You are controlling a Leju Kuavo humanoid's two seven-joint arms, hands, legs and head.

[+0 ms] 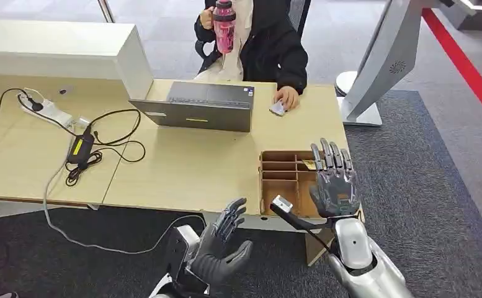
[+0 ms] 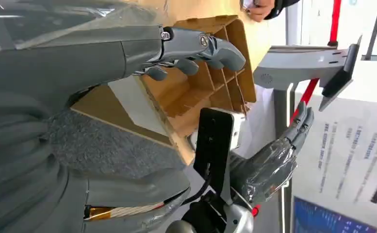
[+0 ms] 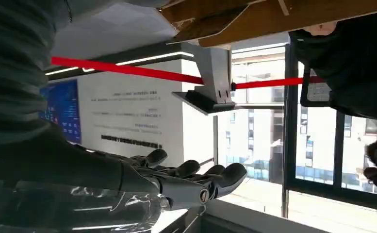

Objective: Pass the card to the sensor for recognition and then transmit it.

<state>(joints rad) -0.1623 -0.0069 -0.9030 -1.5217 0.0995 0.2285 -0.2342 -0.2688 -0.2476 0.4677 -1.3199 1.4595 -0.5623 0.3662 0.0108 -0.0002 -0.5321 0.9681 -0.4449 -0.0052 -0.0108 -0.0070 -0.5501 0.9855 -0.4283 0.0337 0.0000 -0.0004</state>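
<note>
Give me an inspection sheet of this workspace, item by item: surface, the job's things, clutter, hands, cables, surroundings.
Surface: light wooden desk, mostly bare in the middle.
Job's things: cardboard divider box at the desk's near right edge, a yellowish item in one compartment; a small card-like object under a person's hand.
Clutter: laptop, white box.
Hands: left hand open below the desk edge; right hand open, fingers straight, over the box.
Cables: power strip, black adapter and loose cords on the desk's left; one cable drops to the floor.
Surroundings: seated person holding a pink bottle; grey kiosk stand; grey carpet.
</note>
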